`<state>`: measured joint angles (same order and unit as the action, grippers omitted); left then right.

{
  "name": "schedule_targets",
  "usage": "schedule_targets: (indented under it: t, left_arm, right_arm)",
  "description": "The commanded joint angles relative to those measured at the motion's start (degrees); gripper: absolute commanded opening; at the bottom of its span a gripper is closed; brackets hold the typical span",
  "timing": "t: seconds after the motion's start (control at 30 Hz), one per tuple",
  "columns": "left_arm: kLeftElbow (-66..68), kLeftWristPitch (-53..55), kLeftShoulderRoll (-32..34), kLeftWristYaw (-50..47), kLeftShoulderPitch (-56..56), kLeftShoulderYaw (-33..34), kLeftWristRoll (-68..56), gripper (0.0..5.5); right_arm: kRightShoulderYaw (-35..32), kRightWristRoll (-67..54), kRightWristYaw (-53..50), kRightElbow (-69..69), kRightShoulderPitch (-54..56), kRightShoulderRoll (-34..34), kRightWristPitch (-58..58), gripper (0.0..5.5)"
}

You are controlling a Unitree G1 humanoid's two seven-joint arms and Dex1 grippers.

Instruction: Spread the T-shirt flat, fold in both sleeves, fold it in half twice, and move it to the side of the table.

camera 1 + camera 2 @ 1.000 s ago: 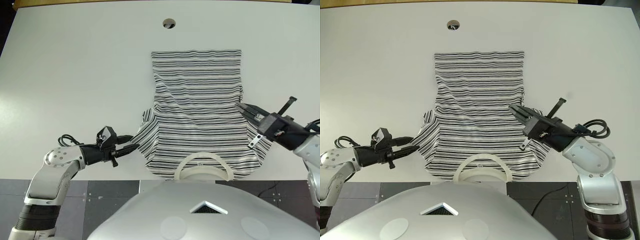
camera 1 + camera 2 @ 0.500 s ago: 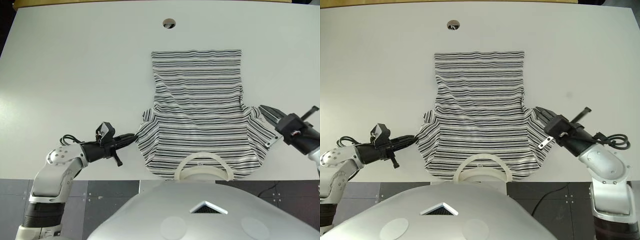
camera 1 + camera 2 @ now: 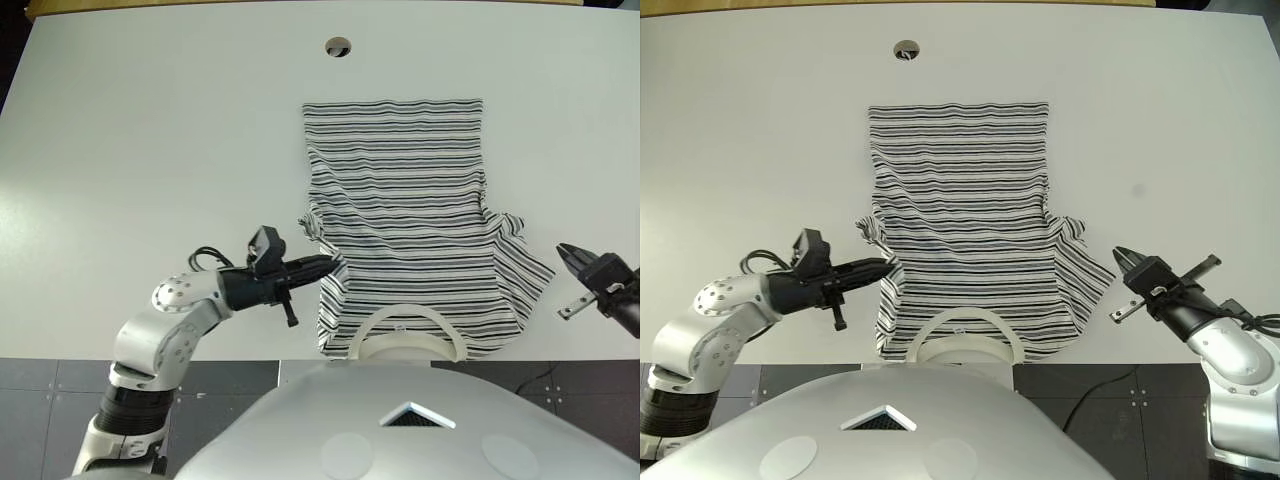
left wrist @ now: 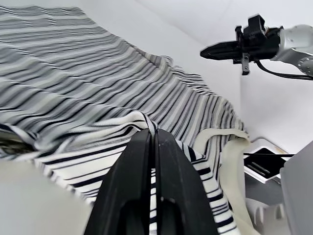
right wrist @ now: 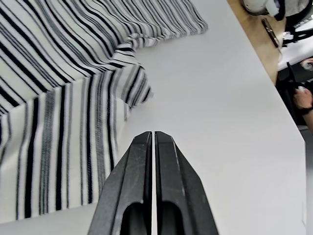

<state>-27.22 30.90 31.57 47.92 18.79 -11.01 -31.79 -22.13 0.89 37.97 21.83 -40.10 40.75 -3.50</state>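
The black-and-white striped T-shirt (image 3: 395, 190) lies on the white table (image 3: 150, 150), hem at the far end and white collar (image 3: 405, 320) at the near edge. My left gripper (image 3: 330, 263) is shut on the left sleeve (image 4: 122, 129) and holds it over the shirt's left side, so that edge is folded inward. My right gripper (image 3: 563, 250) is shut with nothing in it, low over bare table just right of the spread right sleeve (image 5: 122, 88). The left wrist view also has the right gripper (image 4: 205, 50) beyond the shirt.
A round cable hole (image 3: 338, 46) sits in the table beyond the hem. Wide bare tabletop lies left and right of the shirt. The table's near edge runs just below the collar, with dark floor (image 3: 220, 375) beyond it.
My left gripper has carried the left sleeve rightward onto the shirt body. My right gripper has drawn back to the right, off the shirt, and the right sleeve now lies spread outward.
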Motion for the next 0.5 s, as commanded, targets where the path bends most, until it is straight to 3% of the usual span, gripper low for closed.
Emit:
schedule_targets:
  t: [0.03, 0.3, 0.4, 0.5]
  left_arm:
    - [3.04, -0.03, -2.72, -4.16, -2.51, -5.64, 5.79, 0.45]
    - [5.48, -0.41, -4.32, -7.25, -1.87, -8.54, 9.93, 1.79]
    - [2.79, -0.88, -5.96, -8.74, 0.25, -4.73, 6.86, 1.84]
    - [-0.68, -0.92, -6.48, -9.76, 1.44, -0.14, 3.59, 1.84]
  right_arm:
    - [-1.76, -5.91, 0.93, 0.34, 1.21, -2.17, 1.11, 0.10]
    - [0.52, -13.38, 2.84, -0.89, 4.64, -3.14, 7.76, 1.59]
    - [2.90, -12.07, 3.89, -3.27, 6.88, -1.87, 9.30, 2.14]
    - [3.68, -9.97, 3.05, -7.46, 8.66, -1.10, 10.95, 2.14]
